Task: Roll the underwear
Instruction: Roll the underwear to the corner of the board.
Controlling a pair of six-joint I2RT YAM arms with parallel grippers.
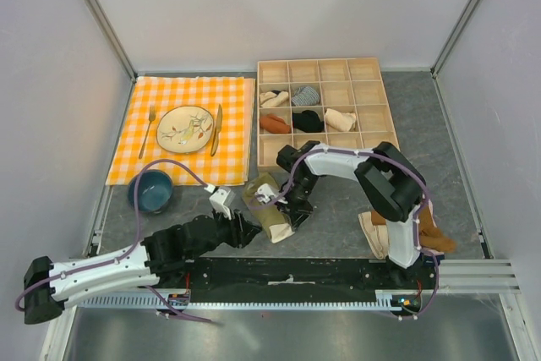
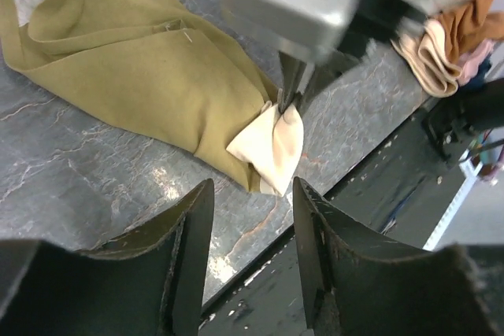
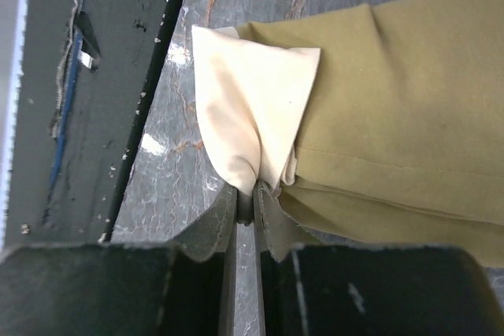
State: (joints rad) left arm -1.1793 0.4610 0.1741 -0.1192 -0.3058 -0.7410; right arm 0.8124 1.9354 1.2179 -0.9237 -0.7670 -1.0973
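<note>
Right jaws pinch the underwear (image 3: 409,92) at its waistband (image 3: 252,92) edge.

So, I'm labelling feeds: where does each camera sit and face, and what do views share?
Top external: above, behind the robot, looking down at the table; left arm, right arm show.
Left wrist: faces the underwear past its open left hand.
Right wrist: looks along the right hand, shut on the waistband.
Shared: both wrist views show that waistband.
</note>
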